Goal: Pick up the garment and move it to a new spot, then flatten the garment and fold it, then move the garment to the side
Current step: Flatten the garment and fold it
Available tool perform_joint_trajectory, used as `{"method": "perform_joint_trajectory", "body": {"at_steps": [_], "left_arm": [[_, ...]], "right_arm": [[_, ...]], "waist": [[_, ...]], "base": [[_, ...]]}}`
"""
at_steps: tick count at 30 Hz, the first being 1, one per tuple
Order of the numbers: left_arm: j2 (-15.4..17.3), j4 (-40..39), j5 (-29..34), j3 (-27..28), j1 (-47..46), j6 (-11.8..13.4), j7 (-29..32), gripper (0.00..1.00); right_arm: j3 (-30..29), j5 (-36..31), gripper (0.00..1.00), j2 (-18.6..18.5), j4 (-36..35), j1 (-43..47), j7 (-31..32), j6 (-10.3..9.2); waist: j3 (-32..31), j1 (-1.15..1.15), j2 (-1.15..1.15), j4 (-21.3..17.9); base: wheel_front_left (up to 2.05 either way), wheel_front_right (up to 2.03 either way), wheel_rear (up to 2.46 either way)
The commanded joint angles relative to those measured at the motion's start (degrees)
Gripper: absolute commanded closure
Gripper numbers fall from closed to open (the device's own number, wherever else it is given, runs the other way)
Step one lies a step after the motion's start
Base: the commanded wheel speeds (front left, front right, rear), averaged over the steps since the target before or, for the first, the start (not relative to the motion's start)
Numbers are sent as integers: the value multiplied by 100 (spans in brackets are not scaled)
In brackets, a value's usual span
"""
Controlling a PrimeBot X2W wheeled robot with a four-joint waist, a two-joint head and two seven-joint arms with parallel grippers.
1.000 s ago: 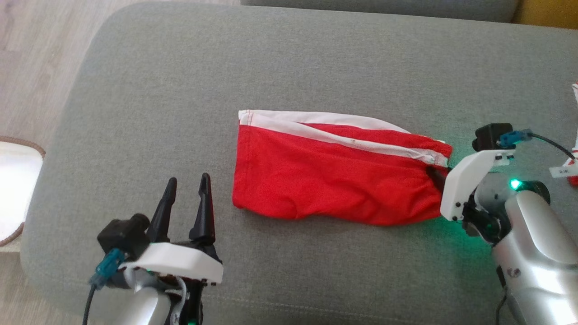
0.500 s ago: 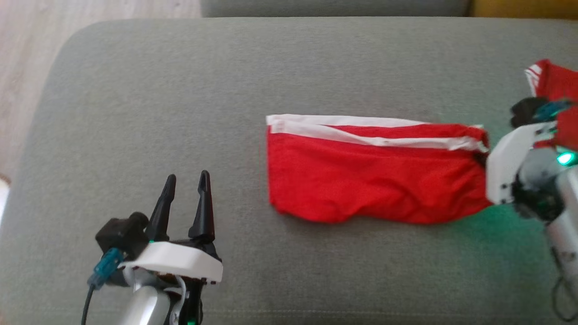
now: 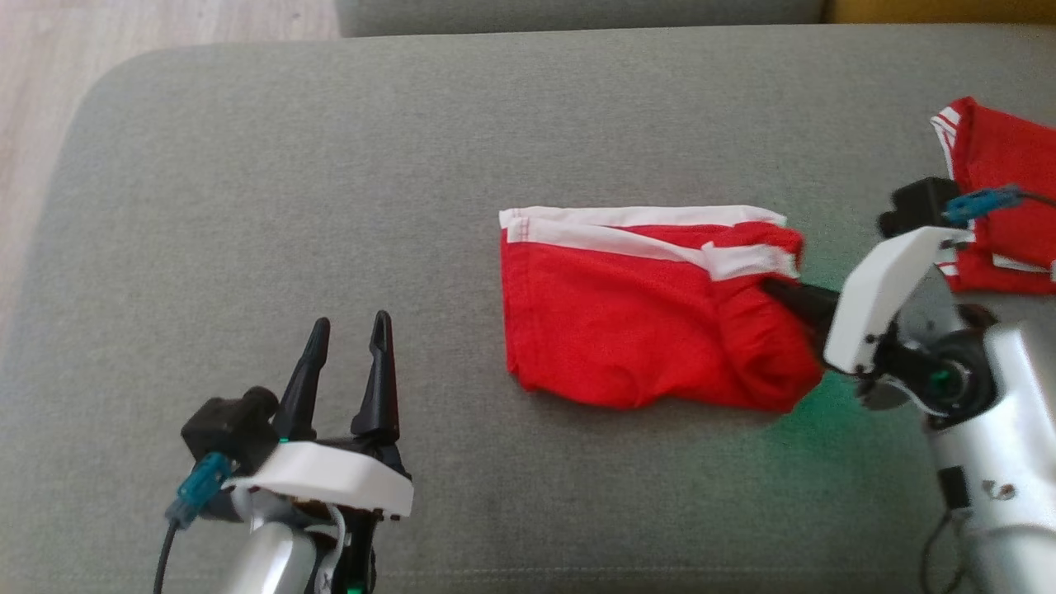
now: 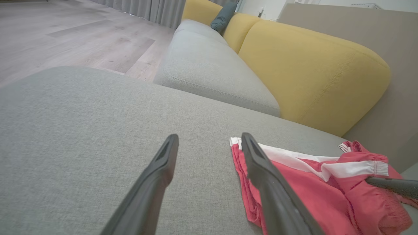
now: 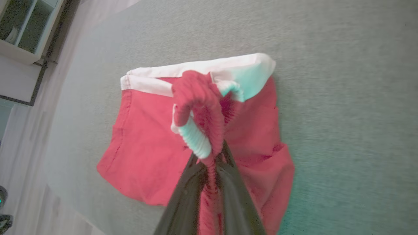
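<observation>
The right gripper has its 2 fingers clenched on the shorts, pinching their bunched right end just above the cushion; the rest lies flat. The left gripper, fingers spread wide and empty, hovers well left of the shorts. Right of the shorts lies a red cloth, possibly another garment, partly behind the right arm.

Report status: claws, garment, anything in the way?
Right claw shut on red shorts, gripped end bunched up. Left claw open, clear of cloth. Second red garment far right, apart from shorts.
</observation>
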Motion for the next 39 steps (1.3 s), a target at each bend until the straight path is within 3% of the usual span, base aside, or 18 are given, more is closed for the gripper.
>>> {"method": "perform_joint_trajectory", "body": {"at_steps": [1, 11, 23, 24, 25, 26, 27, 39], "left_arm": [[53, -160, -8, 157, -247, -9, -30, 0], [32, -114, -30, 97, -283, -32, -21, 0], [-55, -31, -63, 18, -272, -57, -34, 0], [-61, -25, -65, 13, -272, -61, -35, 0], [-67, -20, -66, 8, -273, -65, -36, 0], [-72, -15, -67, 3, -273, -68, -38, 0], [-76, -12, -69, 2, -273, -70, -39, 0], [-69, -9, -65, 38, -217, -55, -54, 0]], "right_arm": [[11, 51, 100, 36, -295, -138, 34, 37], [77, -168, 100, 948, -132, -307, -209, 37], [352, -567, 100, 1211, 1004, -879, -973, 37], [405, -537, 91, 1213, 1077, -922, -1043, 37], [474, -491, 70, 1214, 1144, -960, -1112, 37], [542, -428, 30, 1215, 1205, -994, -1185, 37], [609, -353, 0, 1215, 1249, -1027, -1273, 37], [1226, 633, 0, 1217, 1330, -1357, -2347, 37]], "waist": [[-14, 0, 0, 47], [-39, 0, 0, 418], [-66, 0, 0, 780], [-66, 0, 0, 798], [-64, 0, 0, 814], [-64, 0, 0, 829], [-64, 0, 0, 839], [-164, 0, 0, 747]], "base": [[0, 0, 0], [0, 0, 0], [0, 0, 0], [0, 0, 0], [0, 0, 0], [0, 0, 0], [0, 0, 0], [0, 0, 0]]}}
